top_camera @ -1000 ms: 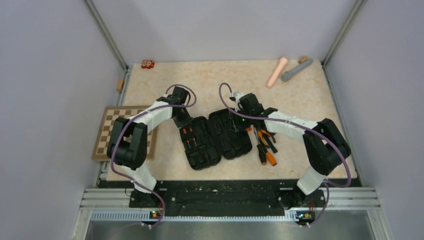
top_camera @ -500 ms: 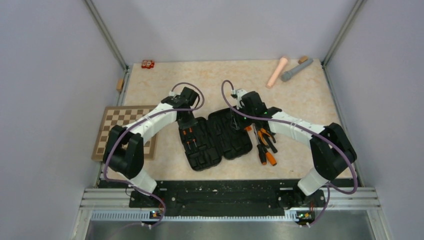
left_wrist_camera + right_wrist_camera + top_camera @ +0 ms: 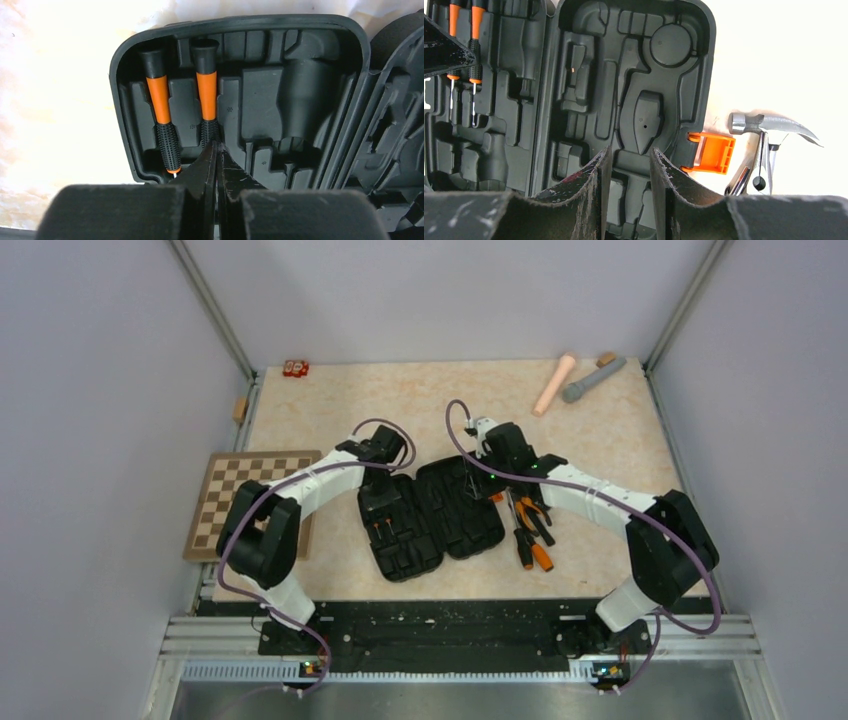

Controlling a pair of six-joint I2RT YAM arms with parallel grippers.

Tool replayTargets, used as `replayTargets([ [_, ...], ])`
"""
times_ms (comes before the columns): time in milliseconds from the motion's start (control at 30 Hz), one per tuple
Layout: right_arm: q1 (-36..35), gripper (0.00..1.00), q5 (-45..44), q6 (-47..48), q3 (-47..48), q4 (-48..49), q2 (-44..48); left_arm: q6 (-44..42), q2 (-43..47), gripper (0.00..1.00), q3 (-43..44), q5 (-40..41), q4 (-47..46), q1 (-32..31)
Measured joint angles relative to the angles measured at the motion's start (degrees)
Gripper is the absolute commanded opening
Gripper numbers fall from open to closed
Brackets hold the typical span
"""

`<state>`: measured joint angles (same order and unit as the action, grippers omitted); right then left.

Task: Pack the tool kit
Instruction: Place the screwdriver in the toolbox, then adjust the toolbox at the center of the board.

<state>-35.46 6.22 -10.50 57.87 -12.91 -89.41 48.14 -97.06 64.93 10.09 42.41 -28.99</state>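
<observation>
The black tool kit case (image 3: 455, 530) lies open at the table's middle, its orange latch (image 3: 711, 152) on the right edge. Two orange-and-black screwdrivers (image 3: 162, 115) sit side by side in slots of its left half. My left gripper (image 3: 217, 146) is shut with nothing in it, its tip over the second screwdriver's (image 3: 207, 100) knurled grip. My right gripper (image 3: 630, 152) hovers open over the right half's empty moulded slots, with nothing between its fingers. Loose pliers and other orange-handled tools (image 3: 530, 530) lie just right of the case beside a small hammer (image 3: 769, 125).
A brown chessboard (image 3: 225, 500) hangs over the table's left edge. A pink cylinder (image 3: 554, 383) and a grey one (image 3: 592, 379) lie at the back right. A small red object (image 3: 295, 367) sits at the back left corner.
My left gripper has shifted right and nearer, further over the case's left half. The right arm has hardly moved.
</observation>
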Motion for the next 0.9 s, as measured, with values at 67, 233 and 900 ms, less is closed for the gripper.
replayTargets([
  [67,0.0,0.34,-0.1,0.0,-0.1,-0.4,0.2,0.1,0.2,0.03,-0.5,-0.3,-0.7,0.0],
  [233,0.0,0.34,-0.2,0.0,-0.1,-0.4,0.2,0.7,1.3,0.02,-2.6,-0.5,-3.0,0.0],
  [900,2.7,0.42,-5.0,0.0,0.4,-7.7,8.2,-1.9,20.9,0.68,1.1,9.6,-0.4,-0.1],
])
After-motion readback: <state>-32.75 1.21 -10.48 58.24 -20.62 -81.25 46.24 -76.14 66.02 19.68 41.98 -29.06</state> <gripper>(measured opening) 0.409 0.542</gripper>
